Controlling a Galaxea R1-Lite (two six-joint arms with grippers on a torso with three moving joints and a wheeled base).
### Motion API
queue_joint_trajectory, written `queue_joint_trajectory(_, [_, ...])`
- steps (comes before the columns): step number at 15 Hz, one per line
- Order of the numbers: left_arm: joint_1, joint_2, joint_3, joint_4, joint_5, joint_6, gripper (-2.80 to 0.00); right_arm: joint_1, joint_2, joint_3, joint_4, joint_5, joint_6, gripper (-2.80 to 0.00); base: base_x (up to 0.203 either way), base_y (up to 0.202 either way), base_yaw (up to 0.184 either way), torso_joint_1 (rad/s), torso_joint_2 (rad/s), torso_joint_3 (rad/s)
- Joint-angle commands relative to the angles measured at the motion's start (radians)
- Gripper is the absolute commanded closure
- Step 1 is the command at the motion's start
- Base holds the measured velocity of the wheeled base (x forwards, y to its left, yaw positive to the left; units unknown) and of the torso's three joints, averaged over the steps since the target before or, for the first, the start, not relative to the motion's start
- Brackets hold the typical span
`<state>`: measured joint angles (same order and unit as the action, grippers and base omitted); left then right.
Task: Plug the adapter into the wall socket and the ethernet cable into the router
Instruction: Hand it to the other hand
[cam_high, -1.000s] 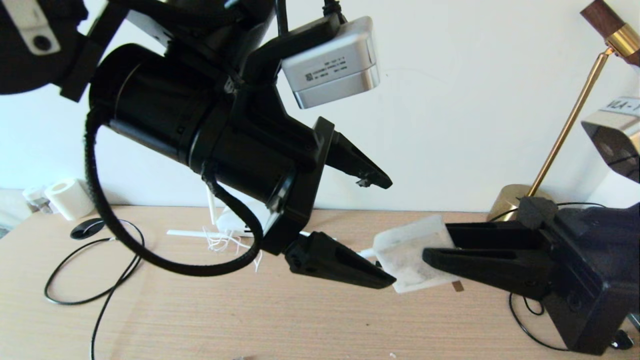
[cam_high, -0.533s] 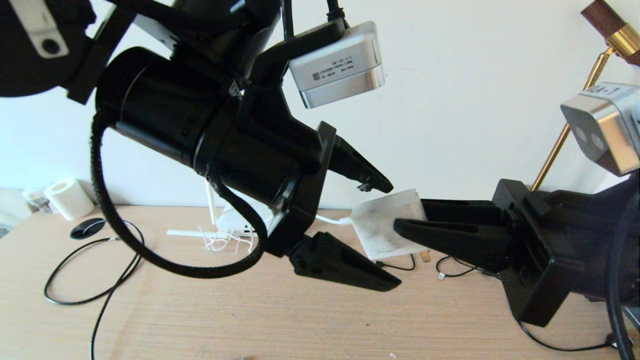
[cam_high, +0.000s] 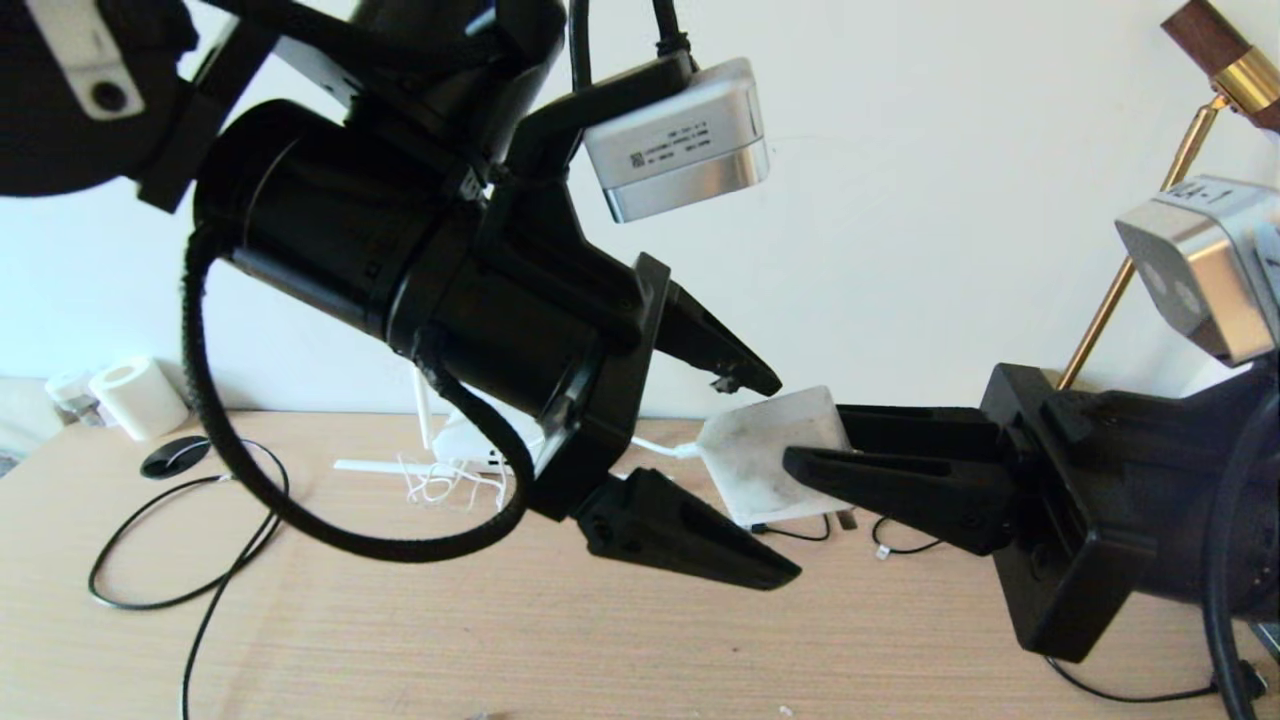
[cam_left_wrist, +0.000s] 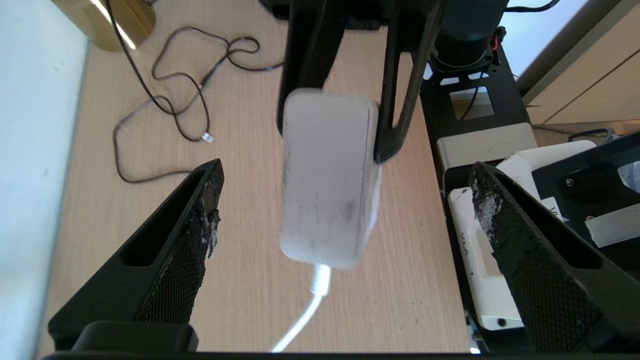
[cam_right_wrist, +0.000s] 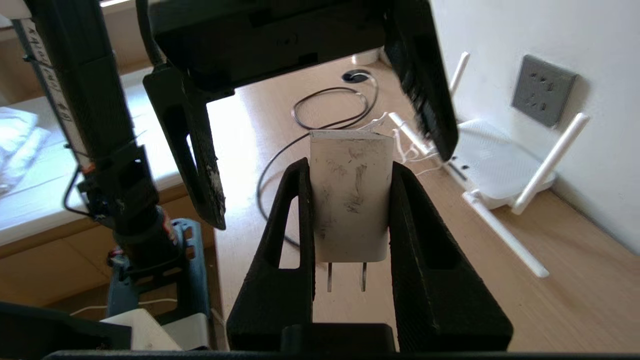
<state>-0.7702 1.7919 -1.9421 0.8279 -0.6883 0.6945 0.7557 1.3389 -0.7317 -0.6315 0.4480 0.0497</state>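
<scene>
Right tool (cam_high: 815, 470) clamped on the adapter (cam_high: 765, 455), held above the table (cam_high: 400, 640); prongs point back toward its wrist, cord end away. Left tool (cam_high: 780, 475) spread wide just ahead, one finger either side of the adapter, gaps both sides, no contact. Beyond it, router (cam_right_wrist: 492, 167) flat at the table's wall edge; wall socket (cam_right_wrist: 543, 90) just above the router.
</scene>
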Motion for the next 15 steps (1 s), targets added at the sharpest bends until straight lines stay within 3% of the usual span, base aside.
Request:
queue_joint_trajectory(1, [0.000, 0.009, 0.000, 0.005, -0.004, -0.005, -2.80, 0.001, -0.004, -0.001, -0.004, -0.006, -0.010, 0.00, 0.000, 0.000, 0.000, 0.000, 0.00, 0.000])
queue_joint_trajectory(4, [0.000, 0.011, 0.000, -0.003, -0.004, -0.066, -2.80, 0.002, -0.010, 0.000, -0.004, -0.006, -0.014, 0.00, 0.000, 0.000, 0.000, 0.000, 0.00, 0.000])
queue_joint_trajectory(15, [0.014, 0.023, 0.000, 0.000, -0.019, -0.072, -2.80, 0.034, -0.010, 0.008, -0.004, -0.008, -0.016, 0.00, 0.000, 0.000, 0.000, 0.000, 0.00, 0.000])
